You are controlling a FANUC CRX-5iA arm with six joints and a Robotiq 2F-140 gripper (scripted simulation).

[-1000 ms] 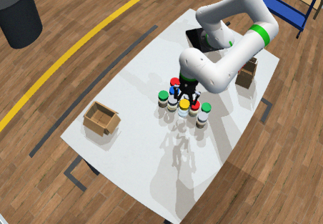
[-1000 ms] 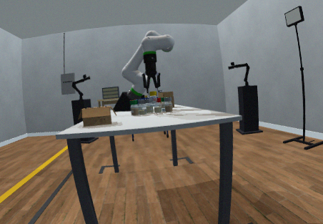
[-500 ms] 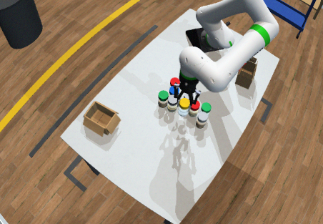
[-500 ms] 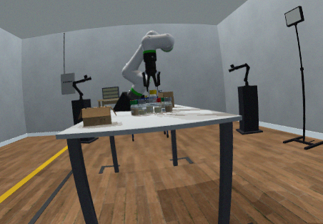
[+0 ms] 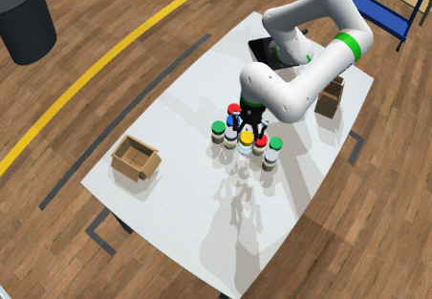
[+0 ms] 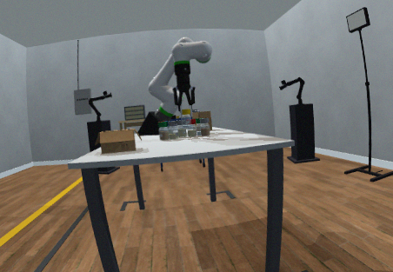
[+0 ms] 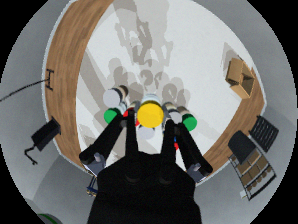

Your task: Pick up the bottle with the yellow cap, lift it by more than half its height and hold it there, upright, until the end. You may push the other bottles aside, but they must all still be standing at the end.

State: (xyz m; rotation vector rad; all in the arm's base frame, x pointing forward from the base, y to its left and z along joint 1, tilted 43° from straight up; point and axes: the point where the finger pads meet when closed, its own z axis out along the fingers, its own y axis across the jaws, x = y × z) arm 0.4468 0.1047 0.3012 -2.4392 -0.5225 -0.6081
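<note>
The bottle with the yellow cap (image 5: 247, 141) is between the fingers of my gripper (image 5: 251, 129), which is shut on it. In the exterior view the bottle (image 6: 186, 116) stands upright and is raised above the caps of the other bottles (image 6: 183, 130) on the white table. In the wrist view the yellow cap (image 7: 150, 115) sits centred between my two black fingers. The other bottles stand upright in a cluster below: green caps (image 5: 218, 127) (image 5: 275, 143), red caps (image 5: 233, 109) (image 5: 261, 140), a blue cap (image 5: 231, 119) and white caps (image 5: 271, 156).
An open cardboard box (image 5: 135, 158) lies at the table's left end. A second brown box (image 5: 331, 97) stands near the right edge. A black tray (image 5: 262, 51) is by the arm's base. A dark bin (image 5: 24, 19) and a blue shelf (image 5: 392, 3) stand on the floor.
</note>
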